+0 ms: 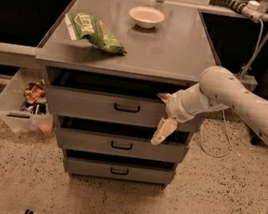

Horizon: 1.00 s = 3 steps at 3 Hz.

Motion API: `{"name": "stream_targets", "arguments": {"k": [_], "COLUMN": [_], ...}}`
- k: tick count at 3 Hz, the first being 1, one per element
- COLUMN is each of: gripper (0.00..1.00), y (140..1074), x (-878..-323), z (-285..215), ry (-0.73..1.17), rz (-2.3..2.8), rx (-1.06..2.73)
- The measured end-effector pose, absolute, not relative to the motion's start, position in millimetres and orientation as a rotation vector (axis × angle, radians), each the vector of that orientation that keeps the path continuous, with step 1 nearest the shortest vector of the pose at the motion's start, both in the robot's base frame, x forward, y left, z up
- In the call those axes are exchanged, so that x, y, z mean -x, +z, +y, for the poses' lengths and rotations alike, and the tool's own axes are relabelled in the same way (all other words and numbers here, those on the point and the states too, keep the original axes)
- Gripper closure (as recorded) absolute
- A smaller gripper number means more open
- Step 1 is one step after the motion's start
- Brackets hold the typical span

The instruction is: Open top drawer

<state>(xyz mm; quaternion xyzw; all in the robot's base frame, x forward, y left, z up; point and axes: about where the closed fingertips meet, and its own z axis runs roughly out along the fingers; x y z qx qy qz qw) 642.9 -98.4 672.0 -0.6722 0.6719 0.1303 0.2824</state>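
A white bowl (146, 16) sits toward the back of the grey surface (183, 51). A green bag (94, 32) lies near its left edge, well apart from the bowl. Lower down are the middle drawer (93, 142) and the bottom drawer (89, 166), each with a black handle. On the speckled floor (209, 207) to the left stands a clear bin (14, 110) holding what may be snack packets. The tool (164, 121) hangs before the cabinet's right side.

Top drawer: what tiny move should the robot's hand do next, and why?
Probably pull straight out, toward the camera. The gripper sits at the right end of the top drawer front, right of its black handle, and the drawer looks only barely open, with a dark gap above its front.
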Motion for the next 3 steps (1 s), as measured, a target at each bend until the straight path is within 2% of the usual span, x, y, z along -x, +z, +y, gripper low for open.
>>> {"name": "stream_targets", "arguments": {"k": [3], "gripper": [0.0], "y": [661.8], "x": [-632.8], "z": [-100.8], "ry": [0.389], "rz": [1.849], "rx": [1.814]}}
